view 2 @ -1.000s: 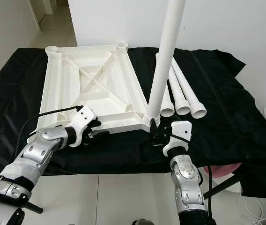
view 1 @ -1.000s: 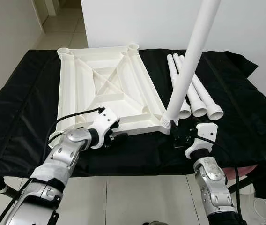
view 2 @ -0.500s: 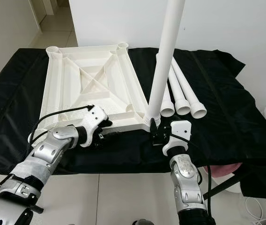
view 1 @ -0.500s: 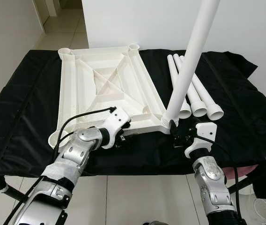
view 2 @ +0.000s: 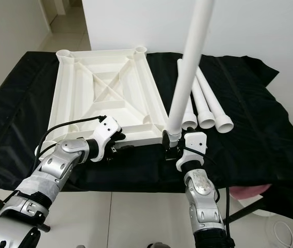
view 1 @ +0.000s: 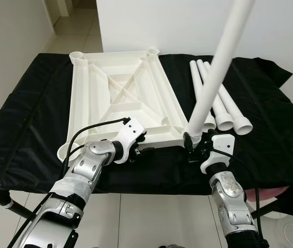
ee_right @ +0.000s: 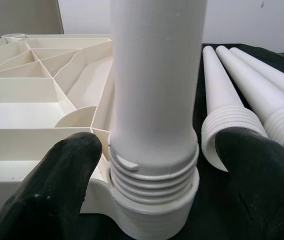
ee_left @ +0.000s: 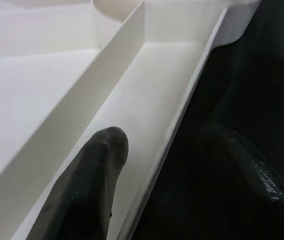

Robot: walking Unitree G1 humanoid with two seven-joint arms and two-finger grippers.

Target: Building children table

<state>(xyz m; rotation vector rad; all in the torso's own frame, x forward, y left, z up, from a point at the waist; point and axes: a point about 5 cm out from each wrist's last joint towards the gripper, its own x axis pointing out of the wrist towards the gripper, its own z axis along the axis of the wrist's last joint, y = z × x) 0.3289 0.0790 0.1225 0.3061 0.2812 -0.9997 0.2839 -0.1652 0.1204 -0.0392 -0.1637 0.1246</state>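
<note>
The table top [view 1: 120,98] lies upside down on the black cloth [view 1: 28,119]. A white leg [view 1: 216,77] stands in its corner socket at 5 o'clock. The right gripper [ee_right: 152,175] is released around the leg's thread. The left gripper [ee_left: 167,165], spread, straddles the near rim. The plastic seems light, stiff and smooth; hold low.

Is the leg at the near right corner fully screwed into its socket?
Not fully: the leg stands in the corner socket, but several thread ridges show above the rim. The right hand brackets it, apart.
</note>
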